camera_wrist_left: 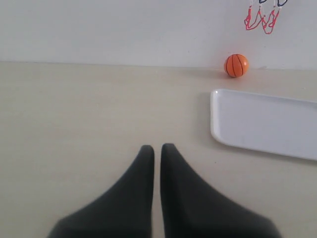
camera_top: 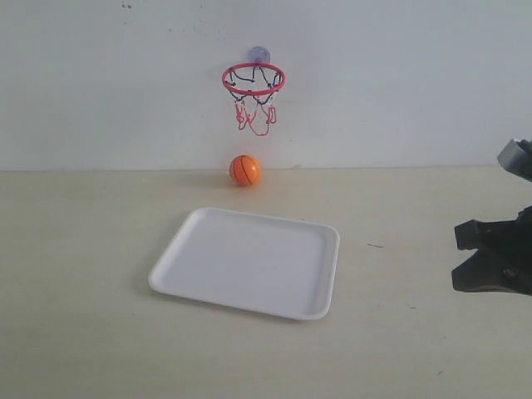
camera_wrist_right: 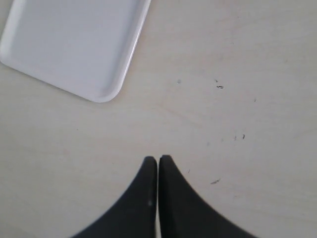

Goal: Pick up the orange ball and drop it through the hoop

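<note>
The orange ball (camera_top: 244, 169) rests on the table against the white wall, directly under the hoop (camera_top: 253, 80), whose red ring and string net hang from a suction cup on the wall. The left wrist view shows the orange ball (camera_wrist_left: 236, 65) far off beyond the tray, with only the hoop's net (camera_wrist_left: 261, 19) showing at the frame's edge. My left gripper (camera_wrist_left: 157, 147) is shut and empty over bare table; it is out of the exterior view. My right gripper (camera_wrist_right: 157, 158) is shut and empty, and the right gripper (camera_top: 459, 249) sits at the far right of the exterior view.
A white rectangular tray (camera_top: 179, 258) lies empty on the table in front of the ball, and its corner shows as the tray (camera_wrist_right: 111, 89) in the right wrist view and as the tray (camera_wrist_left: 218, 129) in the left wrist view. The beige table meets the white wall behind.
</note>
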`<state>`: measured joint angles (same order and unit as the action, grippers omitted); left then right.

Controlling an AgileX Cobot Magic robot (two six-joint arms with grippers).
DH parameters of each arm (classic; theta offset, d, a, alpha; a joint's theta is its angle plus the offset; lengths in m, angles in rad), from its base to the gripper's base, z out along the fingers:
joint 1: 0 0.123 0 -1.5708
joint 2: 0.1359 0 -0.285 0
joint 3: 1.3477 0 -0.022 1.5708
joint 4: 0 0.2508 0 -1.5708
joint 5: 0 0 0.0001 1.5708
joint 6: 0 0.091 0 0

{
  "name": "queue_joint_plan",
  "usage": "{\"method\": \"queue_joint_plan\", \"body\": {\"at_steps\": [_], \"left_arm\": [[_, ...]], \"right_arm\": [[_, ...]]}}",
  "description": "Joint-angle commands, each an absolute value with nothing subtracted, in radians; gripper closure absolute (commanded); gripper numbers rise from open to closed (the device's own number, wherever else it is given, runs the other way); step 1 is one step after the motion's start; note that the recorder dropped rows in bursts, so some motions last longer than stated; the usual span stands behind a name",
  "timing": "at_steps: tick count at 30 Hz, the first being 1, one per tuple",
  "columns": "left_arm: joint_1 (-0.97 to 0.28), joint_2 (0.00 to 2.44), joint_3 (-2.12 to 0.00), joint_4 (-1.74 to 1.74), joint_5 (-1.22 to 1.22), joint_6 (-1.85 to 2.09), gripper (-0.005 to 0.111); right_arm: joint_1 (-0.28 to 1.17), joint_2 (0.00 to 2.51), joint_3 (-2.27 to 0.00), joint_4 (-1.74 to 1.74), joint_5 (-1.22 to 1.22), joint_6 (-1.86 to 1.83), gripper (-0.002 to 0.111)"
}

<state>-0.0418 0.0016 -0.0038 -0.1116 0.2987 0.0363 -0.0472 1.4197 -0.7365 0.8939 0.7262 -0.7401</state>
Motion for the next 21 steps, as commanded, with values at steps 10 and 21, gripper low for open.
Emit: {"method": "queue_joint_plan", "body": {"at_steps": [10,21], "left_arm": [[-0.039,0.0,0.0,-0.114,0.291,0.034,0.103],[-0.039,0.0,0.0,-0.114,0.291,0.034,0.103]], "right_arm": [[-0.049,0.967,-0.735,0.893,0.55,-0.741,0.109],[-0.049,0.221,-0.206,0.983,0.289,-0.829,0.109]]}}
